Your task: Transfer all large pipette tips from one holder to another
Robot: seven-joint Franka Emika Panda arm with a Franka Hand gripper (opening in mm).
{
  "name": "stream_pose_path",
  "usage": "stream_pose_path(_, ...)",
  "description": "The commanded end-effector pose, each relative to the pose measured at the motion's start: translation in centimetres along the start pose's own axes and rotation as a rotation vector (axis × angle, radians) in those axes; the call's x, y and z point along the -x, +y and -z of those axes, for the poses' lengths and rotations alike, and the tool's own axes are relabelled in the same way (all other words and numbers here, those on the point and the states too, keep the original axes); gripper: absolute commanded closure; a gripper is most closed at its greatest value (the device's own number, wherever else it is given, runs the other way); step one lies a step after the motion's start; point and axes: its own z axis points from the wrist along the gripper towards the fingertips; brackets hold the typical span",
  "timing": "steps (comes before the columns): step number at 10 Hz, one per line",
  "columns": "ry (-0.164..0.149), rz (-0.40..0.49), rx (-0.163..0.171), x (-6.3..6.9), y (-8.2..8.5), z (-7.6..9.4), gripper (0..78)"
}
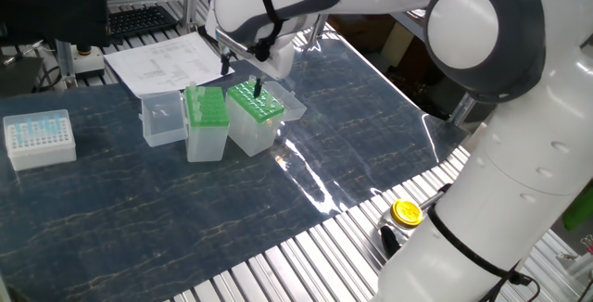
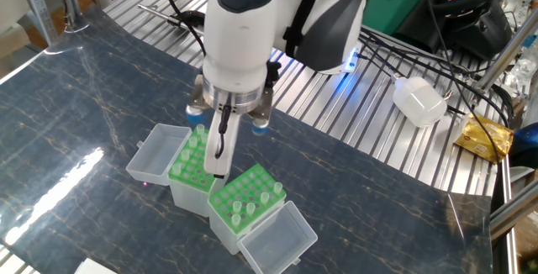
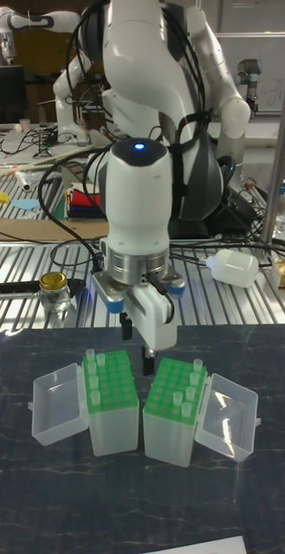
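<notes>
Above the seam between two green-topped boxes on the bench (image 1: 139, 200) | tool (image 3: 137, 346) hangs fingers-down for vertical rack access; grip open, holding nothing | two same-size holders side by side, lids (image 1: 162, 117) open | large pipette tips (image 2: 238, 210): whitish, slender, upright in both racks

Dark marbled table (image 1: 167, 205): two green-topped boxes (image 1: 207, 122) (image 1: 254, 117), white box (image 1: 39, 138).
</notes>
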Motion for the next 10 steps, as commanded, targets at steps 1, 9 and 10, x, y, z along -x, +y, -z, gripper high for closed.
stream_pose_path(1,0.003,-0.002,-0.003,0.7,-0.7,-0.1,0.2)
stream_pose_path(9,0.005,-0.007,-0.012,1.9,-1.7,-0.2,0.2)
stream_pose_path(10,0.005,-0.011,-0.013,2.0,-1.8,-0.2,0.2)
